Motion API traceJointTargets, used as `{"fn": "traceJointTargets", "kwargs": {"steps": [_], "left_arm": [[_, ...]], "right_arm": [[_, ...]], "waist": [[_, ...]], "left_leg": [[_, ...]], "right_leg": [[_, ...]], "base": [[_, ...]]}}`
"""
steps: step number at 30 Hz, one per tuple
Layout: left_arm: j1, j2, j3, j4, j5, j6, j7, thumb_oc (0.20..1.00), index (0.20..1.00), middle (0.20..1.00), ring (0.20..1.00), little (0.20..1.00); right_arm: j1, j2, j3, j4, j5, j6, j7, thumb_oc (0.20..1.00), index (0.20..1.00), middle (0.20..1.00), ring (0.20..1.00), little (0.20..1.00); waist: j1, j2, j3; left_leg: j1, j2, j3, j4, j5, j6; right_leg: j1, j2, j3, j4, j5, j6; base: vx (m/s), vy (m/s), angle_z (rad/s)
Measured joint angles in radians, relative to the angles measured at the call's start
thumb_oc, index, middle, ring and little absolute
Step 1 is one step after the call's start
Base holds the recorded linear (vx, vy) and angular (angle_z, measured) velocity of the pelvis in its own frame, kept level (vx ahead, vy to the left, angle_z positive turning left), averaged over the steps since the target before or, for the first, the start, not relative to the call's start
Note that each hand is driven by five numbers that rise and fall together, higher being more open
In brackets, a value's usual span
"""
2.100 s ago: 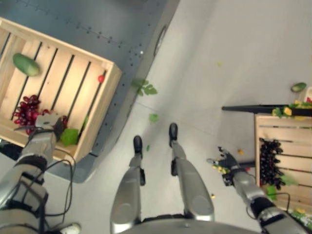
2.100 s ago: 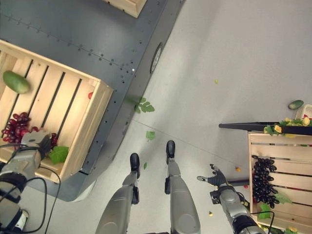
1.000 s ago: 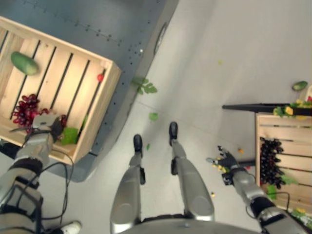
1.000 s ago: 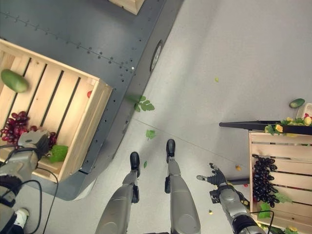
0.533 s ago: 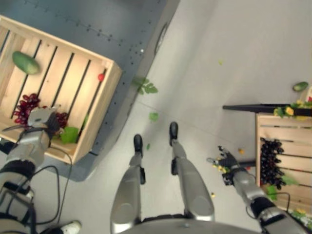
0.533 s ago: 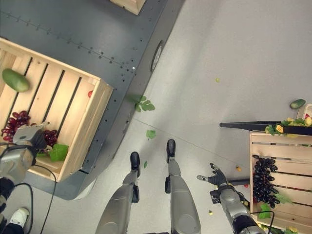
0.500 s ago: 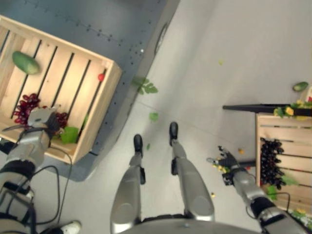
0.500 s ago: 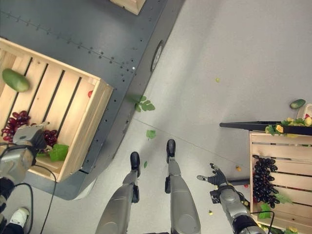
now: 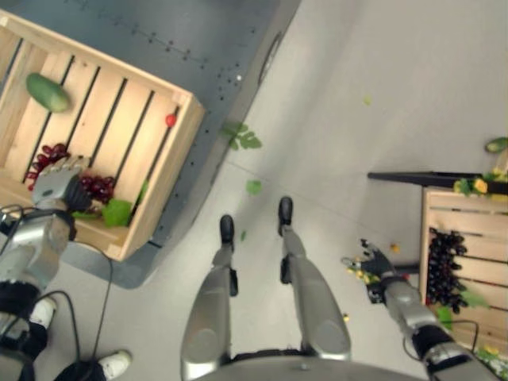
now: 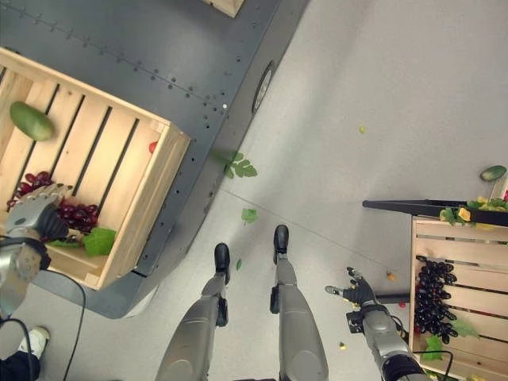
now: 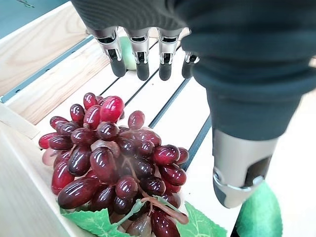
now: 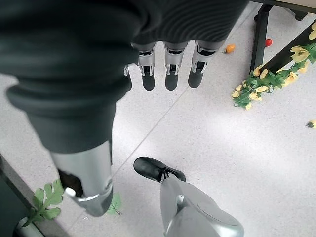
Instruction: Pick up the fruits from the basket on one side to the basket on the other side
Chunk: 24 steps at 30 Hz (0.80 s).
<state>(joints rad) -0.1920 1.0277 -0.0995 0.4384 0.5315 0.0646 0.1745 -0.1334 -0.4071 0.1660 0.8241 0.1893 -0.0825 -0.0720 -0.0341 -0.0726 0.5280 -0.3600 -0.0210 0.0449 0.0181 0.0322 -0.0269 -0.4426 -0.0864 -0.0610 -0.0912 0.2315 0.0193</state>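
A bunch of red grapes (image 11: 113, 163) lies on the slats of the wooden crate (image 9: 161, 187) at my left, with a green leaf (image 9: 118, 212) beside it. My left hand (image 9: 54, 185) hovers just over the bunch, fingers (image 11: 141, 55) straight and open, holding nothing. A green oval fruit (image 9: 48, 92) and a small red fruit (image 9: 170, 120) also lie in this crate. At the right, a second crate (image 9: 429, 238) holds dark grapes (image 9: 447, 267). My right hand (image 9: 373, 261) hangs open over the floor next to that crate.
The left crate stands on a dark metal platform (image 9: 198, 36). Green leaves (image 9: 242, 139) and a small orange fruit (image 9: 394, 248) lie on the grey floor. A black bar (image 9: 409, 178), yellow flowers (image 12: 252, 91) and a green fruit (image 9: 496, 144) sit by the right crate.
The camera has shifted a little. My left hand has moved left over the red grapes, so more of the bunch shows to its right. The right hand has stayed put.
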Motion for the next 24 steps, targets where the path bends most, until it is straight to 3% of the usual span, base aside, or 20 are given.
{"fn": "traceJointTargets", "kwargs": {"steps": [12, 24], "left_arm": [[-0.055, 0.000, -0.020, 0.023, 0.008, 0.017, 0.005, 1.000, 1.000, 1.000, 1.000, 1.000], [-0.205, 0.007, -0.245, 0.165, 0.127, 0.016, 0.004, 1.000, 1.000, 1.000, 1.000, 1.000]], "right_arm": [[0.001, -0.001, 0.001, -0.005, -0.001, 0.001, 0.004, 1.000, 1.000, 1.000, 1.000, 1.000], [0.005, -0.013, 0.008, -0.024, -0.002, 0.000, -0.005, 1.000, 1.000, 1.000, 1.000, 1.000]], "waist": [[-0.002, 0.000, 0.000], [-0.008, 0.001, 0.000]], "left_leg": [[-0.004, 0.000, 0.001, 0.007, 0.000, -0.001], [-0.043, -0.002, 0.004, 0.032, -0.004, -0.005]], "right_leg": [[-0.002, 0.001, 0.002, 0.000, 0.005, -0.001], [-0.033, 0.002, 0.011, 0.000, 0.018, -0.005]], "base": [[0.00, 0.000, 0.00], [0.00, 0.005, -0.02]]}}
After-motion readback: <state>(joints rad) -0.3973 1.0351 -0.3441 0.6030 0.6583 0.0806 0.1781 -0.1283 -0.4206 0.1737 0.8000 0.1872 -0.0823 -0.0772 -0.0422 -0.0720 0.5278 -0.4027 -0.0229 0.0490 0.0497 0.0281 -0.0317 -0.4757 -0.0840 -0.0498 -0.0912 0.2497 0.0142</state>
